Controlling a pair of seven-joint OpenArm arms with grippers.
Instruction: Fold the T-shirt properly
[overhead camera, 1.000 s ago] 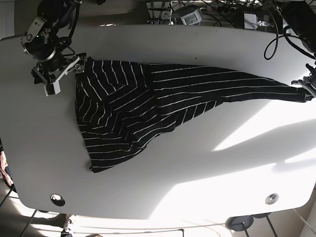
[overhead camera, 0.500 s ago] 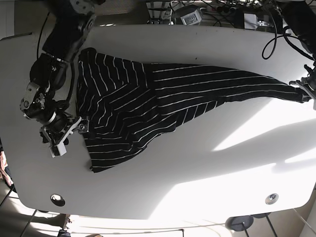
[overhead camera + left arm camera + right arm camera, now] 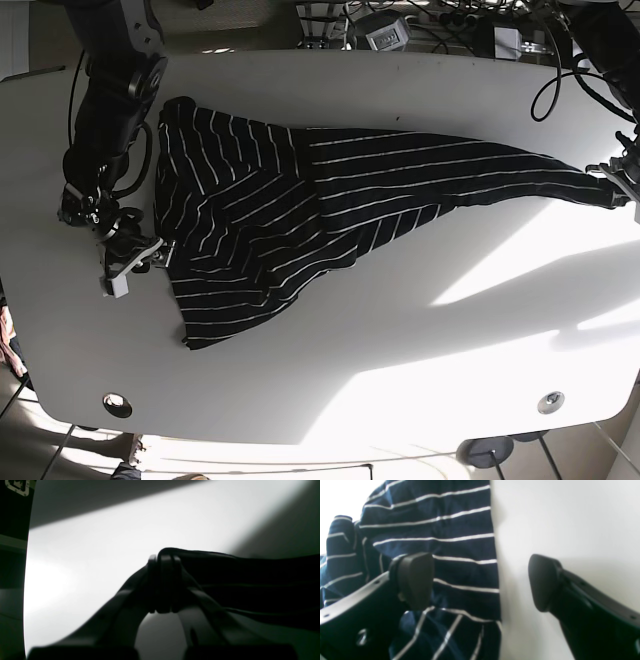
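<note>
Right hand [image 3: 480, 582] spread wide, one finger [image 3: 413, 578] low over the striped cloth, the other finger [image 3: 543, 582] over bare table [image 3: 570, 517]; nothing held between them; straddling the straight edge of the T-shirt [image 3: 300, 215], seen in the base view at the left side of the cloth, near its lower corner.

Left hand [image 3: 163, 580] pressed together and pinching a dark fold of the T-shirt, as far as the backlit wrist view allows to judge; found at the far right edge of the base view, where the cloth ends in a narrow point.

T-shirt lying on the white table, drawn out long from the wide bunched part at the left to the thin stretched end at the right; not flat, with creases and an overlapped layer in the middle.

Probably very light, soft and limp; no stiffness at all, so only following where pulled and sagging or bunching elsewhere; not fragile, perhaps a little slippery on the smooth table. Best taken at a hem or a corner, with the whole thickness of the edge between the fingers, not only the top layer; good place for the right hand likely just the edge now under it. Likely to slide as one piece if pulled from one side only; better held at two far corners.
</note>
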